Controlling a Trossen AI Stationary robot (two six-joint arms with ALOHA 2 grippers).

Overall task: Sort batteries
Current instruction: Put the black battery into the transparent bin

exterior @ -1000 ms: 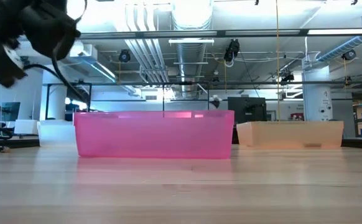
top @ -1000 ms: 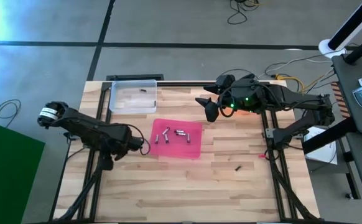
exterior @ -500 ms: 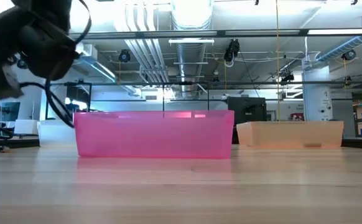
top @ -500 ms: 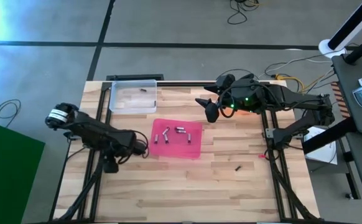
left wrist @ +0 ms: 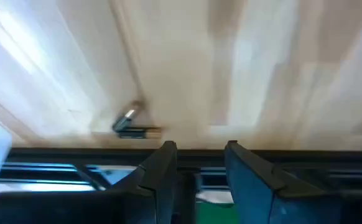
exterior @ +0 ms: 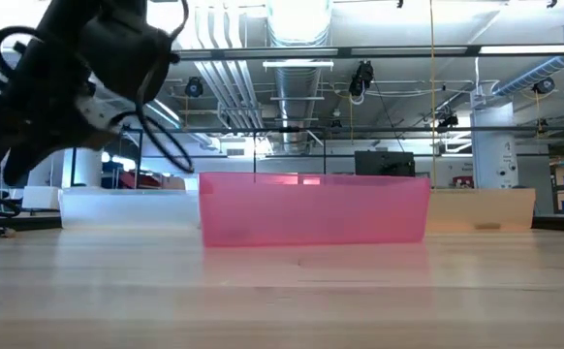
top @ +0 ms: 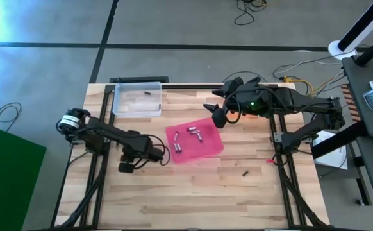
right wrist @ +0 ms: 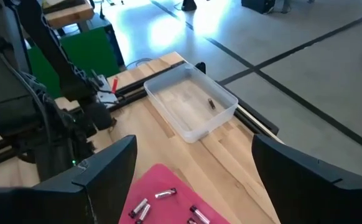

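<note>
Noting left gripper (top: 163, 153) held above bare wood left of the pink tray (top: 207, 150), clear of it. Fingers (left wrist: 161, 167) in left wrist view set slightly apart, narrow gap, nothing seen between them.

Right gripper (top: 218, 116) held above the table just beyond the pink tray's far-right corner. Fingers (right wrist: 100, 171) spread wide, holding nothing.

Pink tray near mid-table, skewed against the table (top: 174, 199) edges. From the low view, shows as a pink wall (exterior: 316, 208) with the left arm looming up and to the side of it.

Batteries (top: 191, 131): four or so silvery ones loose in the pink tray, scattered, some touching in pairs. One dark battery (top: 147, 93) alone in the clear tray (top: 125, 106) at the far-left of the table, well apart from the pink one. One more dark battery (top: 245, 172) lying on bare wood, near-right of the pink tray, clear of both trays.
</note>
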